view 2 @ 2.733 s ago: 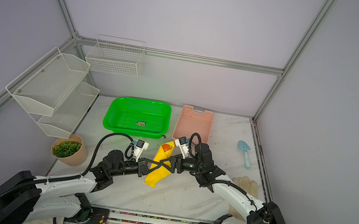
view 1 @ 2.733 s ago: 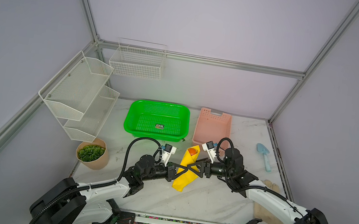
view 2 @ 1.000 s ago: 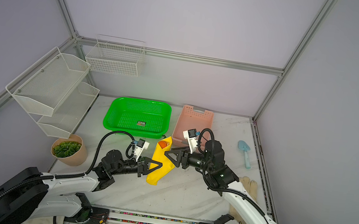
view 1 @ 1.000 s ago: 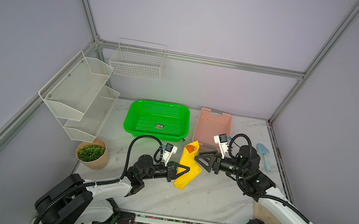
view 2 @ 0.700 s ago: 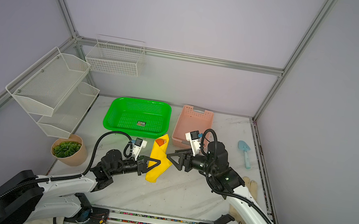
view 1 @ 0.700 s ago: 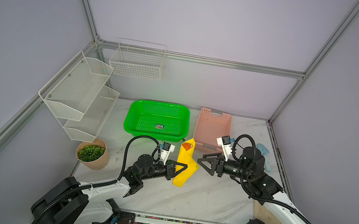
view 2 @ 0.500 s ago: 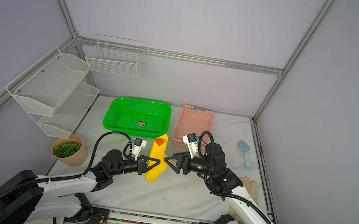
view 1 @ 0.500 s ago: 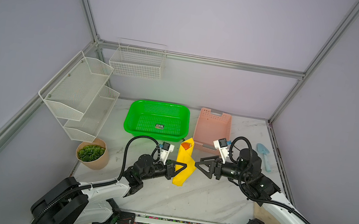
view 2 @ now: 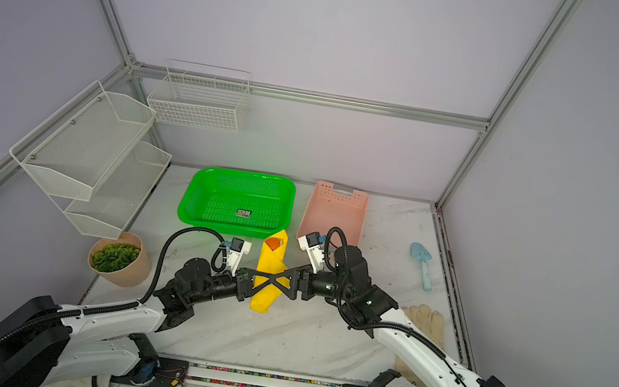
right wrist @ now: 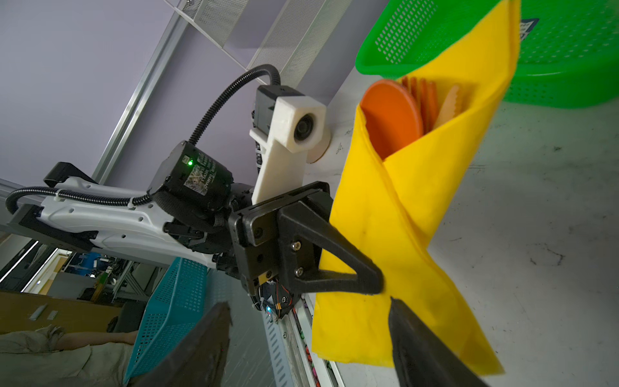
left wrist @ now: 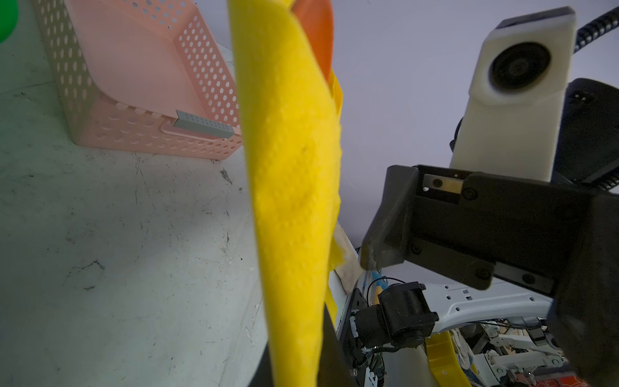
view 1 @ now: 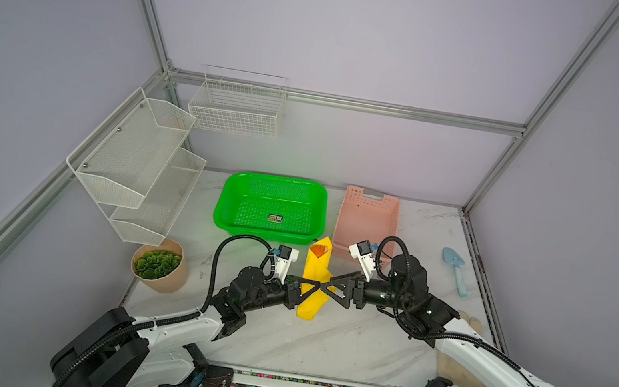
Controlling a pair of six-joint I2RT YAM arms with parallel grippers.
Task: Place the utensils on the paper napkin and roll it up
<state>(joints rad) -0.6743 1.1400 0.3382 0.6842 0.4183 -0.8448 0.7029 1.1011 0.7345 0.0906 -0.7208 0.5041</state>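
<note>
Our left tool (view 1: 316,287) pinches the limp napkin (view 1: 315,267) mid-roll; our right tool (view 1: 331,287) gapes open. We'd grip firmly around the slippery utensils (right wrist: 392,110).

The paper napkin (left wrist: 291,167) is matt yellow paper with a dimpled texture. The utensils (right wrist: 392,117) are smooth orange plastic. The counter (view 1: 339,342) looks like scuffed, veined marble; the pink basket (left wrist: 134,83) is perforated plastic.

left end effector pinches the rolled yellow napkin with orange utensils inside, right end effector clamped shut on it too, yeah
No: the right end effector is open, jaws wide apart, per the right wrist view. The left end effector, napkin and utensils are as stated.
</note>
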